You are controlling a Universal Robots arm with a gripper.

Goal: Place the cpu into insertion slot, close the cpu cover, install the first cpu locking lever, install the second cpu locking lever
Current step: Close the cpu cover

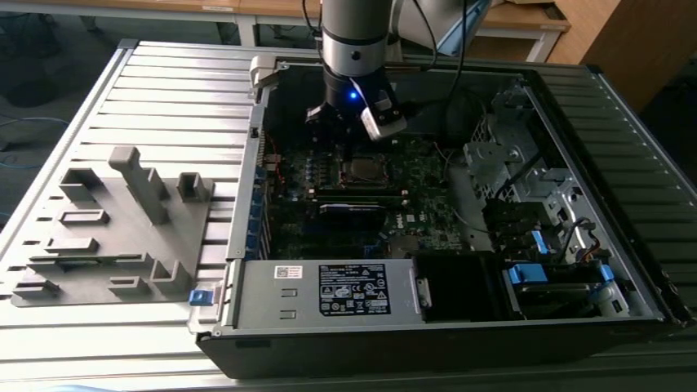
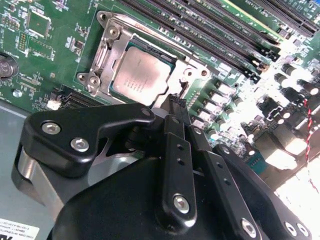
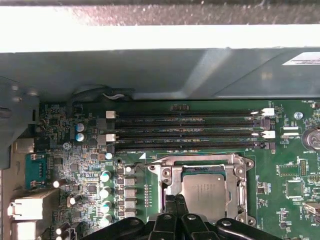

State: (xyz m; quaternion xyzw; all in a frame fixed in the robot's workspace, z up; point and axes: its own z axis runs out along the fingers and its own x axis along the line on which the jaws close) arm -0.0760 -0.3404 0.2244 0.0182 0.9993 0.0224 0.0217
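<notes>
- A robot arm's gripper (image 1: 346, 149) reaches down into an open computer case (image 1: 566, 82) lying on a slatted metal bench (image 1: 163, 90), seen in the exterior view.
- The cpu (image 2: 140, 75), dull grey side up, sits flat inside the insertion slot (image 2: 150, 48) on the green motherboard (image 3: 280, 200).
- The cpu cover (image 2: 116, 36), a shiny metal frame, lies down around the chip, which shows through its window in both wrist views.
- The black fingers (image 2: 172, 145) are pressed together with nothing between them, their tips just beside one edge of the cover; whether they touch it cannot be told.
- Rows of long dark memory slots (image 3: 185, 130) run alongside the socket, near it.
- A grey moulded fixture (image 1: 109, 237) rests on the bench at the exterior view's left, well apart from the case.
</notes>
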